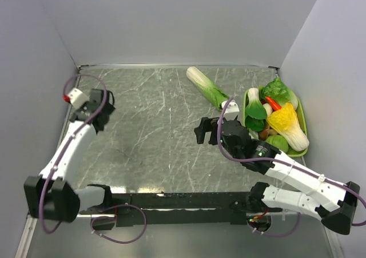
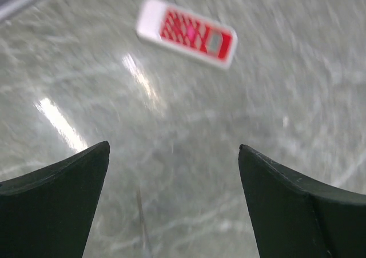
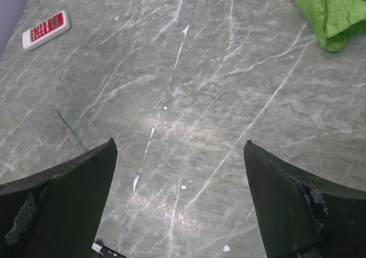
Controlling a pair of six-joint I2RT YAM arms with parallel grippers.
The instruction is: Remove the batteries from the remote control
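The remote control (image 2: 187,31) is a flat white slab with a red patterned face and a small dark window. It lies on the marble table ahead of my left gripper (image 2: 174,149), which is open and empty with bare table between its fingers. In the top view the remote (image 1: 69,97) is hidden by my left gripper (image 1: 80,99). My right gripper (image 3: 180,146) is open and empty over mid-table (image 1: 203,129); the remote (image 3: 46,30) lies far to its upper left. No batteries are in view.
A green basket (image 1: 302,120) of vegetables, with a red chili pepper (image 1: 273,103), stands at the right. A long green-white vegetable (image 1: 207,88) lies on the table beside it; its leaf shows in the right wrist view (image 3: 329,12). Grey walls close off three sides.
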